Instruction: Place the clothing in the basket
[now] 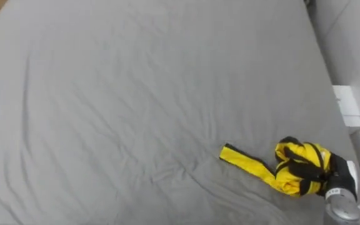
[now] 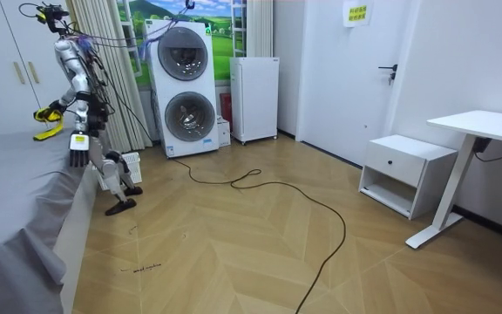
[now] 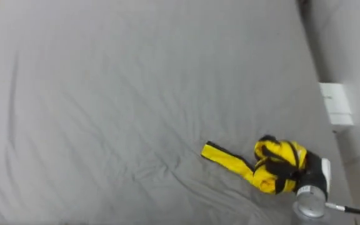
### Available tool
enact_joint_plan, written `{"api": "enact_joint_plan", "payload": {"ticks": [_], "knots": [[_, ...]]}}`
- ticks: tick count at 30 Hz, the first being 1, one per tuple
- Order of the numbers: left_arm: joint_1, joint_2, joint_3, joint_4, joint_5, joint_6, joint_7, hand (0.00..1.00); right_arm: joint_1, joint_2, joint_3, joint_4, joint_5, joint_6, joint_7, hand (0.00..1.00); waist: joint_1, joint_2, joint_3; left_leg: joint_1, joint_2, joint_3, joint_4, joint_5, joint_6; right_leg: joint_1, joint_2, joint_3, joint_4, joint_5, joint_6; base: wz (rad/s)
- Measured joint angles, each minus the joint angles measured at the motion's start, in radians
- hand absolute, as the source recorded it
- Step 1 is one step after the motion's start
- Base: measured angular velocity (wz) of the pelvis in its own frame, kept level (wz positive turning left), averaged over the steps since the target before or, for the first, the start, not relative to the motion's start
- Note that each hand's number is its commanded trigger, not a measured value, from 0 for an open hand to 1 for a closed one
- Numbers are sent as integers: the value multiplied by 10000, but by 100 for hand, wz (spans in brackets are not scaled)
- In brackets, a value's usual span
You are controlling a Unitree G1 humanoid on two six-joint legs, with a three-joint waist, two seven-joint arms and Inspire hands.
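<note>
- Right hand (image 1: 344,178), lower right, curls dark fingers round a bunched yellow fabric garment with black trim (image 1: 286,181), held over the wide grey bed sheet (image 1: 136,94).
- Left hand (image 2: 78,150) hangs slack, fingers loose.
- Garment: thin, crumpled, one flat strap poking left.
- White slatted basket (image 2: 131,164) stands on the floor; carrying and dropping remain.

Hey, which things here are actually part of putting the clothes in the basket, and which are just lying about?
Part of the job: yellow garment, clutched in the right hand over the grey bed; white basket on the floor beside the robot's legs.
Lying about: stacked washer and dryer; white nightstand; white desk.
</note>
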Motion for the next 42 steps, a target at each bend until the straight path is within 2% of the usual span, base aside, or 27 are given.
{"api": "enact_joint_plan", "payload": {"ticks": [1,2,4,5,8,10,11,14,16,18,20,22,24,27,28,29,31,34,37,40,42], "knots": [[24,-8,0,2,-1,51,2,0,67,-1,-102,-131,-5,8,-5,100,-59,-9,-21,81,-3,28,-1,-4,-1,72,10,79,-14,-1,1,-34],[100,-37,3,26,-3,246,17,0,233,-2,-331,-403,-7,33,4,100,-188,-14,-41,249,5,93,-6,-39,-14,126,63,315,-32,-11,15,-41],[328,-40,34,5,77,299,5,0,407,-16,-502,-606,-1,47,6,100,-299,-8,-46,484,54,232,-4,-109,-42,248,115,564,-27,-9,11,-43],[442,-42,71,6,184,331,1,0,634,-15,-633,-755,18,64,32,100,-377,1,-73,574,77,342,-2,-149,-39,276,128,705,-10,-8,11,-30],[453,-66,385,23,197,518,-8,0,1094,-12,-863,-1121,29,311,41,100,-477,18,-77,672,119,444,-2,-200,-50,276,161,911,15,12,4,-23],[481,-105,580,56,237,627,-13,0,1177,-11,-1016,-1236,14,353,59,100,-624,16,-67,721,129,574,-13,-200,-50,275,173,986,15,13,6,-16],[488,-106,643,60,370,697,-12,0,1207,-9,-1269,-1240,9,358,72,100,-668,-16,-44,763,133,612,-32,-201,-50,276,188,1058,16,16,8,-11],[568,-106,729,57,469,761,-1,0,1513,10,-1978,-1269,5,352,-8,100,-750,-10,-44,858,136,608,-103,-202,-51,276,250,1352,8,39,13,-12],[661,-103,779,58,504,839,36,0,1683,12,-2136,-1274,29,379,-71,100,-863,-31,-30,903,146,620,-136,-204,-54,255,291,1560,-4,40,11,-25],[707,-102,828,59,646,1049,90,0,1958,82,-2309,-1267,90,407,-137,100,-893,-67,22,995,182,862,-139,-222,-81,249,335,1866,-20,40,10,-33],[756,-96,903,59,661,1142,89,0,2310,96,-2310,-1237,94,408,-125,100,-907,-64,21,1061,190,926,-139,-229,-88,249,369,2087,-16,52,-9,-24],[811,-97,905,55,791,1208,89,0,2637,117,-2327,-1163,72,411,-76,100,-1046,6,29,1081,220,1058,-135,-286,-135,226,404,2237,-20,52,-10,-13],[823,-97,907,80,1044,1494,82,0,2881,148,-2386,-950,-3,436,-61,100,-1195,154,65,1077,339,1211,-134,-484,-146,114,546,2576,-6,70,-29,-26],[866,-97,878,225,1041,1562,49,0,3008,154,-2511,-423,5,479,-51,100,-1330,258,106,1054,392,1483,-136,-538,-150,-28,624,2852,0,144,-17,-31],[888,-97,878,226,1040,1575,44,0,3016,154,-2515,-354,3,479,-51,100,-1378,292,92,1025,403,1535,-136,-540,-150,-79,634,2877,10,156,-18,-22],[911,-97,878,226,1036,1618,49,0,3047,159,-2515,-270,3,482,-49,100,-1446,288,114,980,419,1623,-135,-540,-149,-175,645,2908,25,187,-23,-22],[906,-91,851,226,1038,1665,58,0,3057,158,-2516,-259,1,480,-49,100,-1552,408,56,809,441,1691,-118,-540,-147,-406,678,3043,89,227,-24,-18],[802,-55,738,620,1024,1667,75,0,2532,157,-2590,378,-25,465,-49,100,-1770,434,54,695,444,1727,-99,-538,-145,-737,700,3158,330,245,-19,-21],[690,5,441,638,1005,1741,44,0,2238,146,-2657,537,-48,465,-139,100,-1991,588,63,133,449,1822,175,-551,-123,-1295,659,3231,541,273,19,-8],[522,51,212,652,919,1742,58,0,1658,57,-2660,1071,-73,462,-193,100,-2093,733,116,-463,497,1922,468,-600,-40,-1994,668,3314,946,271,35,-11],[202,54,57,749,927,1742,55,0,1062,-156,-2668,1493,-63,460,-218,100,-2080,959,198,-919,498,1957,507,-613,20,-2602,693,3420,1175,295,78,-11]]}}
